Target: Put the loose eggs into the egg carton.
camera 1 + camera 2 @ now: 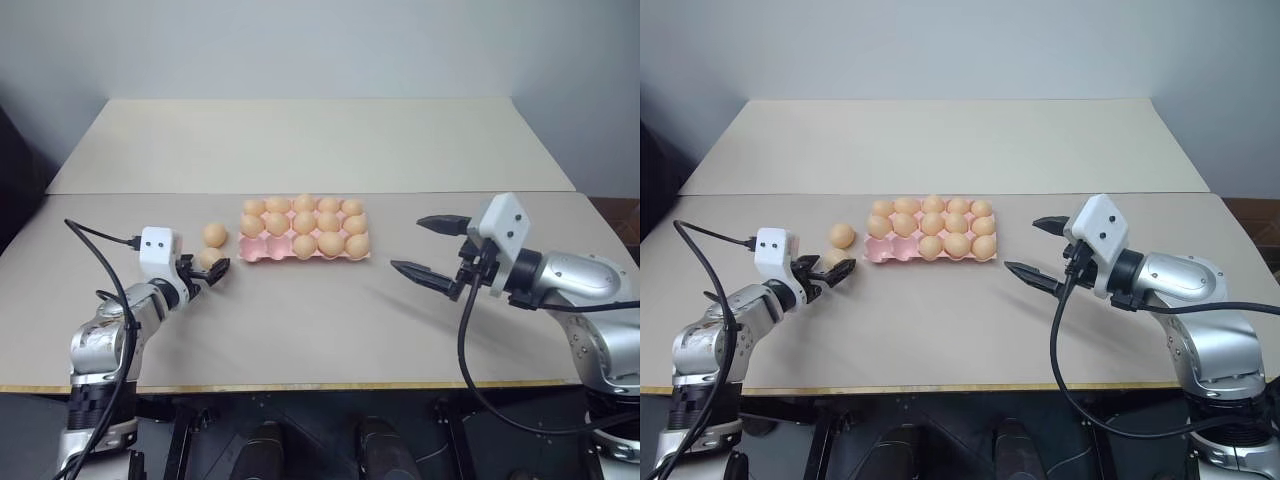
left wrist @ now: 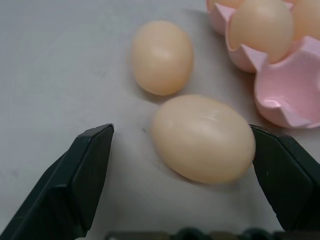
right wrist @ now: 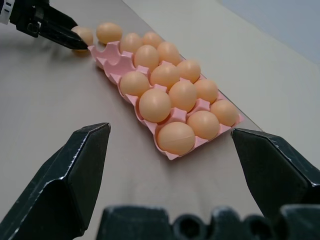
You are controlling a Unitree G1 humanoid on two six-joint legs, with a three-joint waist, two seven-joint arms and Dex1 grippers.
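I had the left gripper (image 1: 205, 271) down at the beige tabletop (image 1: 330, 320), just off the left end of the flat pink moulded egg carton (image 1: 249, 256), with its two black fingers set either side of the nearer loose egg (image 2: 202, 137), a smooth pale orange-tan oval. The jaws stood wide: one finger (image 2: 282, 172) looked to be touching the egg's side, the other (image 2: 85, 170) was well apart from it, so nothing was gripped yet. I judged that placement to be a straddle ready for closing.

That egg lay on its side, its long axis running roughly across the gap from finger to finger, so closing would squeeze it end to end, a hold I thought could slip.

The second loose egg (image 1: 215, 234) rested on the table just beyond the first, also left of the carton, its long axis pointing more away from the gripper.

The carton's cup nearest the loose eggs (image 2: 292, 95) was bare; other cups held eggs.

The right gripper (image 1: 428, 248) hung to the right of the carton, jaws spread wide and holding nothing, kept out of the way.
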